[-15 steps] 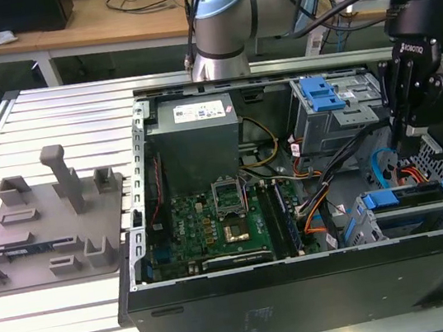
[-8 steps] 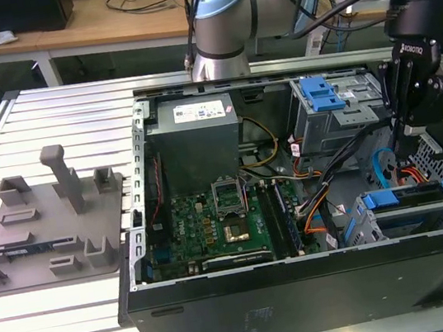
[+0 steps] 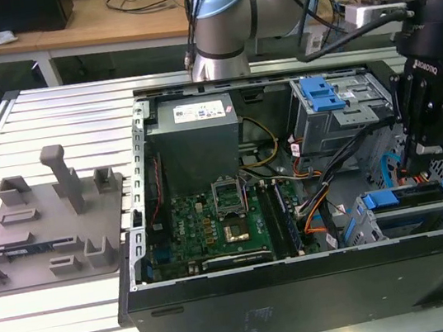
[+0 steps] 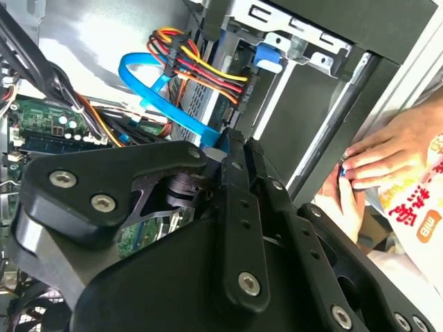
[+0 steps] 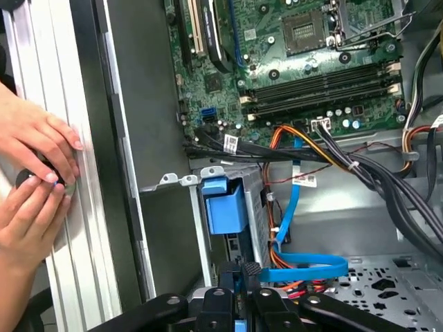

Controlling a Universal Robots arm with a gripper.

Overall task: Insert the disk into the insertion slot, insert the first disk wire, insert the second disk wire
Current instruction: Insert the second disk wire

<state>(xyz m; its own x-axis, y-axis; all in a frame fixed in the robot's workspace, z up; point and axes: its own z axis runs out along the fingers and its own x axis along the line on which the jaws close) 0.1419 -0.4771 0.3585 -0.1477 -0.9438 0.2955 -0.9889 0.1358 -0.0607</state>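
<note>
1. One gripper (image 3: 417, 160) hangs over the open computer case (image 3: 307, 295); its jaws stand narrow, nearly together, gripping something small.
2. The disk (image 3: 405, 197) sits in the insertion slot (image 3: 364, 228) below them.
3. Two hands (image 5: 31, 187) rest on the tabletop (image 5: 62, 41).

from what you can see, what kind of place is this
Probably a robotics lab or test bench: an open computer case lies on a slatted metal table, a robot arm stands behind it, and cluttered desks fill the background.
</note>
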